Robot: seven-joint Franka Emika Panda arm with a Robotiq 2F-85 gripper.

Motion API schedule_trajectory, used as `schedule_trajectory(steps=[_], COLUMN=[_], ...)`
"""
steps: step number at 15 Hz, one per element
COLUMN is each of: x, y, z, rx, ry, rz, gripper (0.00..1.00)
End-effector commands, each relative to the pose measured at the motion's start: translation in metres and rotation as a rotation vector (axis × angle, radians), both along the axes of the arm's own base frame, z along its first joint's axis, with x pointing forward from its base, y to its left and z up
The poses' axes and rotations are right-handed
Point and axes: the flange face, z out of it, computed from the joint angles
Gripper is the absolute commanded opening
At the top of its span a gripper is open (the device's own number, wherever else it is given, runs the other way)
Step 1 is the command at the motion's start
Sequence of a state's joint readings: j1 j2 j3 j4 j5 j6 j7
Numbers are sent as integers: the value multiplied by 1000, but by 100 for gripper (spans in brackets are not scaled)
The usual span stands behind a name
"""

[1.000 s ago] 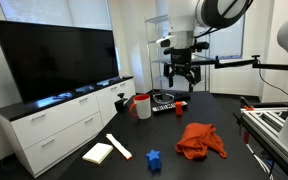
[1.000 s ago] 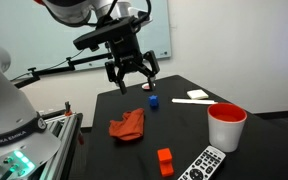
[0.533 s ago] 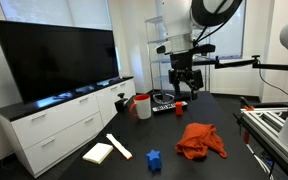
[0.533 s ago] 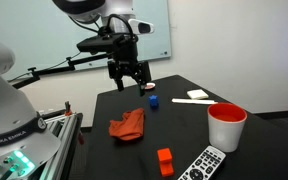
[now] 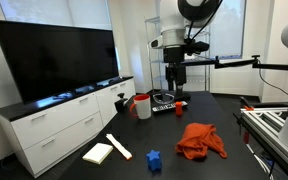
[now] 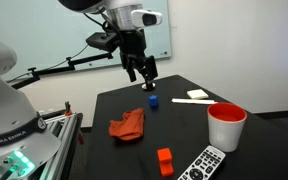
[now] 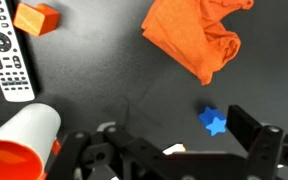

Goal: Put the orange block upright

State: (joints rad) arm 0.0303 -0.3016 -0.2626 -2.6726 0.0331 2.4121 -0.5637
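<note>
My gripper (image 6: 144, 72) hangs in the air over the far part of the black table (image 6: 184, 128). Jaws are released and spread apart, with nothing between them; the wrist view shows this best, with one finger (image 7: 252, 135) at lower right.

The orange block (image 6: 165, 161) sits on the table at the near edge in an exterior view, just left of the remote (image 6: 204, 165) and well apart from me. In the wrist view it lies at top left, skewed, just beside the remote's end. I cannot tell whether it touches the remote.

The red-and-white cup (image 6: 226, 125) stands upright to the right, behind the remote. The orange cloth (image 6: 127, 126) lies crumpled at the left of the table, between the block and me. The blue block (image 6: 153, 101) is on the far part of the table, off to one side of my fingers and not touching them. White pieces (image 6: 193, 96) lie flat at far right.
</note>
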Motion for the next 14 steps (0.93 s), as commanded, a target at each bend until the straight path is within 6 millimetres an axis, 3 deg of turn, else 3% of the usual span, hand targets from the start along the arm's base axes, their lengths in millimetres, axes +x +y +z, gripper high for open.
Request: schedule_trajectory(steps=[1,7,14], x=[12,23,19], y=[-6,-7,-5], z=[11,3,-11], rx=[-3,-42,-37], ry=[-76,-129,-95], rz=[-127,-241,-248], gripper=[100,100,100])
